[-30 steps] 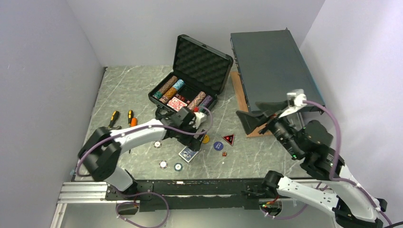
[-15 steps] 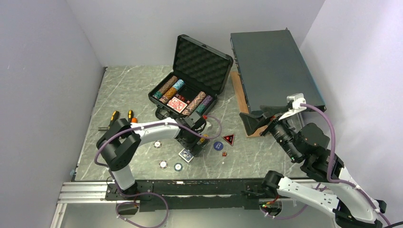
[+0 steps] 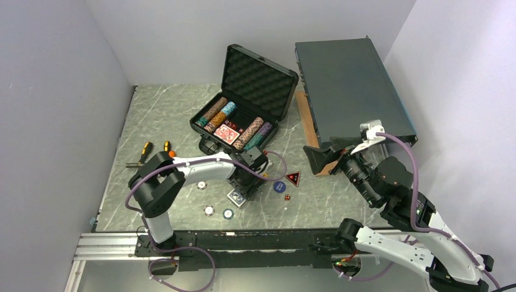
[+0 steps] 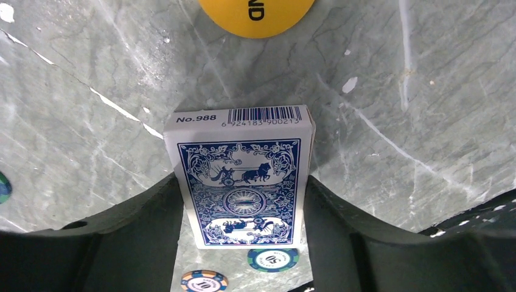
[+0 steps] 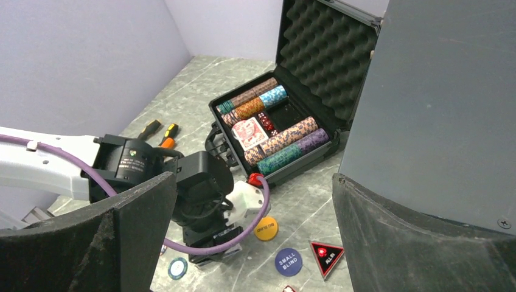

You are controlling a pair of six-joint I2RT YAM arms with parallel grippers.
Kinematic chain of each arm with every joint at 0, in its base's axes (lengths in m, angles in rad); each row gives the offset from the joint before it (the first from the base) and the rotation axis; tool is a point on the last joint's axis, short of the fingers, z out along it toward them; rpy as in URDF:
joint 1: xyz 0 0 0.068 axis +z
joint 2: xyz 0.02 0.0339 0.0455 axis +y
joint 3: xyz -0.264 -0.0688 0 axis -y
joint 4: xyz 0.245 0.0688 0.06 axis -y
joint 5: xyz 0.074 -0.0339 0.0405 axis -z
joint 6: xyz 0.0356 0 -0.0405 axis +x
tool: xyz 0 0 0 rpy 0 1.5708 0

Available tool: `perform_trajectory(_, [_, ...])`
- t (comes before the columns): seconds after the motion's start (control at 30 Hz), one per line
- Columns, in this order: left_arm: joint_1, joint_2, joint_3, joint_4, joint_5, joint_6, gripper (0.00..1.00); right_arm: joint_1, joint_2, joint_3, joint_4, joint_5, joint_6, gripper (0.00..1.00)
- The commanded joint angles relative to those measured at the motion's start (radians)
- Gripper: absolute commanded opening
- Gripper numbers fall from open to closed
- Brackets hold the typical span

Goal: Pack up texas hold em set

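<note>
The black foam-lined case stands open at the back with rows of chips and a red deck inside. A blue card deck lies flat on the table. My left gripper is down over the deck, a finger against each long side. Just beyond the deck is a yellow button, with a blue button, a red triangle and a die to its right. Loose chips lie nearer. My right gripper hangs open and empty, above the table's right side.
A large flat grey metal box leans at the back right over a wooden board. Orange-handled screwdrivers lie at the left. Two loose chips sit just in front of the deck, between my left fingers.
My left gripper has come down over the blue deck and its jaws have narrowed onto it. The right arm has drifted slightly down, still open.
</note>
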Motion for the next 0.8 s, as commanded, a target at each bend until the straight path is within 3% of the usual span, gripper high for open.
perform_trajectory(0.0, [-0.004, -0.002, 0.036, -0.045, -0.044, -0.014, 0.58, -0.001, -0.003, -0.012, 0.037, 0.012, -0.011, 1.0])
perform_trajectory(0.17, [0.006, -0.131, 0.054, -0.093, -0.082, -0.059, 0.46, 0.0, 0.004, -0.015, 0.032, 0.018, -0.011, 1.0])
perform_trajectory(0.23, [0.041, -0.203, 0.072, -0.097, -0.074, -0.088, 0.34, 0.0, 0.002, -0.021, 0.033, 0.02, -0.014, 1.0])
perform_trajectory(0.3, [0.141, -0.279, 0.077, -0.062, -0.004, -0.12, 0.16, 0.001, -0.003, -0.027, 0.037, 0.025, -0.019, 1.0])
perform_trajectory(0.37, [0.262, -0.34, 0.069, 0.01, 0.113, -0.167, 0.11, 0.0, -0.015, -0.036, 0.039, 0.027, -0.023, 1.0])
perform_trajectory(0.43, [0.386, -0.362, 0.075, 0.088, 0.215, -0.246, 0.13, 0.001, -0.023, -0.043, 0.036, 0.028, -0.026, 1.0])
perform_trajectory(0.53, [0.542, -0.318, 0.13, 0.177, 0.313, -0.432, 0.17, 0.0, -0.034, -0.047, 0.022, 0.027, -0.021, 1.0])
perform_trajectory(0.57, [0.583, -0.278, 0.148, 0.207, 0.333, -0.516, 0.04, 0.0, -0.038, -0.049, 0.019, 0.025, -0.019, 1.0])
perform_trajectory(0.6, [0.613, -0.246, 0.161, 0.244, 0.352, -0.603, 0.0, 0.0, -0.043, -0.052, 0.014, 0.026, -0.016, 1.0])
perform_trajectory(0.7, [0.66, -0.143, 0.196, 0.409, 0.352, -0.872, 0.0, 0.0, -0.056, -0.059, 0.008, 0.03, -0.01, 1.0])
perform_trajectory(0.77, [0.659, -0.045, 0.29, 0.414, 0.293, -0.982, 0.0, 0.0, -0.063, -0.062, 0.003, 0.036, -0.011, 1.0])
